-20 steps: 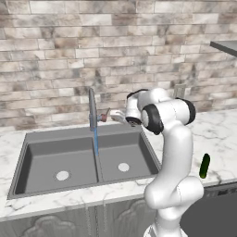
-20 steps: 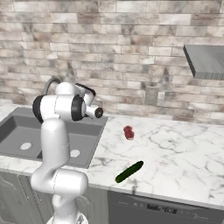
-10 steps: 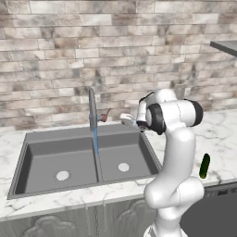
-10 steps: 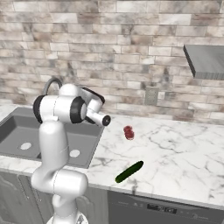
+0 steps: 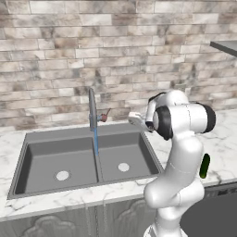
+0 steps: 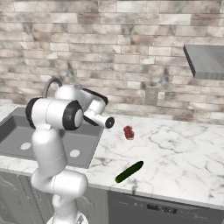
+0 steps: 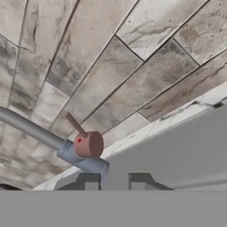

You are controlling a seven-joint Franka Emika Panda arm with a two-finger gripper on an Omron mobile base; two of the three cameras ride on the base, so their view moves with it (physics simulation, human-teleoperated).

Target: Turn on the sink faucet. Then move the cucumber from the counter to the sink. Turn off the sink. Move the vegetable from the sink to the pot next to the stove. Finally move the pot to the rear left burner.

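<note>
Grey metal gooseneck faucet (image 5: 92, 110) runs water mid-frame; your gripper (image 5: 134, 119) sits right of it, jaw state unclear; dark green cucumber (image 6: 129, 171) lower right.

The white arm stands folded at the elbow, its tool (image 7: 111, 182) level with tips slightly parted.

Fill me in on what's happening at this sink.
The white robot arm's claw hangs near the tall grey metal gooseneck faucet, holding nothing, just short of its small reddish side lever. A blue stream of water runs into the dark grey double-basin sink. The small dark green cucumber lies on the white marble counter, untouched, near a small red object.
</note>
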